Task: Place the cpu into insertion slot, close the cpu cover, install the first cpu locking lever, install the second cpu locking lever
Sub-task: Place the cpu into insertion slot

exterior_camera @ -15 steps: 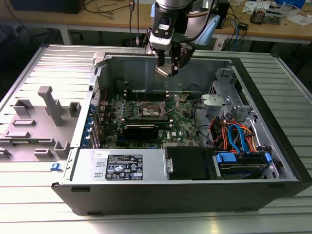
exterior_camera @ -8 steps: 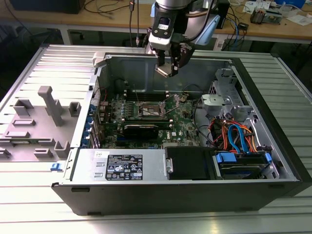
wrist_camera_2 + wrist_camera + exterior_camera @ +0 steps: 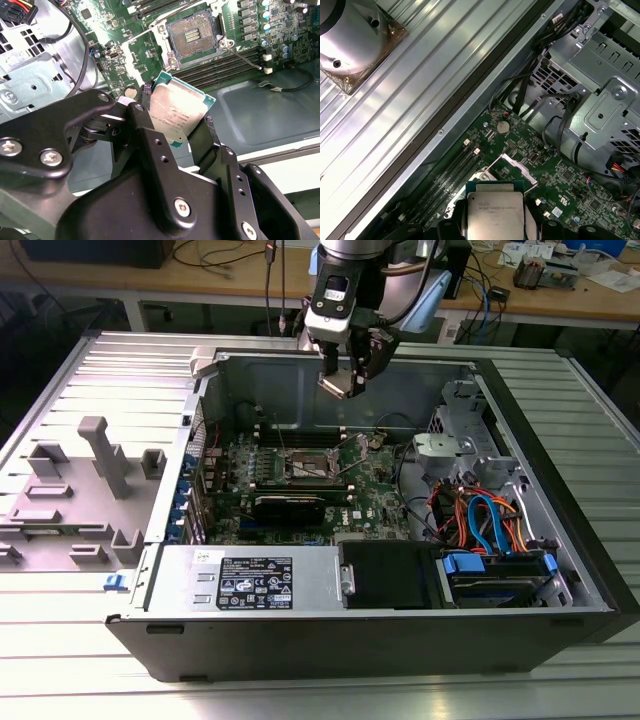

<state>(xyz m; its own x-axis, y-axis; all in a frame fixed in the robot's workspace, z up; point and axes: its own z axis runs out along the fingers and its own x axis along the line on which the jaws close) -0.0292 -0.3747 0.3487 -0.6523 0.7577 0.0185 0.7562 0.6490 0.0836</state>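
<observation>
My gripper (image 3: pixel 345 368) hangs above the open computer case, shut on the cpu (image 3: pixel 336 386), a small square chip with a silvery top. In both wrist views the black fingers (image 3: pixel 145 127) clamp the cpu (image 3: pixel 177 112) by two opposite edges, with the chip tilted (image 3: pixel 495 212). The insertion slot (image 3: pixel 195 36) lies uncovered on the green board below, its dark centre showing (image 3: pixel 310 468). A silvery frame, the cpu cover (image 3: pixel 516 169), stands beside the slot. A thin wire lever (image 3: pixel 245 57) sticks out from the slot's side.
A black drive box (image 3: pixel 385 575) and a labelled power supply (image 3: pixel 250 580) fill the case's near side. Orange and blue cables (image 3: pixel 480 520) lie at the exterior view's right, beside a metal drive cage (image 3: pixel 600 110). A grey plastic fixture (image 3: pixel 90 480) sits outside the case.
</observation>
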